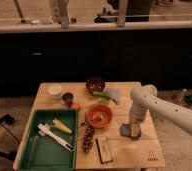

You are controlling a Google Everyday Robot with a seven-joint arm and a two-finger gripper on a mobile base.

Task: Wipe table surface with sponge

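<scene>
One gripper on sponge

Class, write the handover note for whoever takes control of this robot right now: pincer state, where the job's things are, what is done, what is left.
Pincer: pointing down over the right side of the table surface, right at the sponge; grip not discernible.
Sponge: on the table surface, right of the orange bowl.
Done: arm has reached the sponge.
Left: no wiped area is evident; the wiping strokes appear to remain. Steer around the bowl and the light tan block near the front edge.
</scene>
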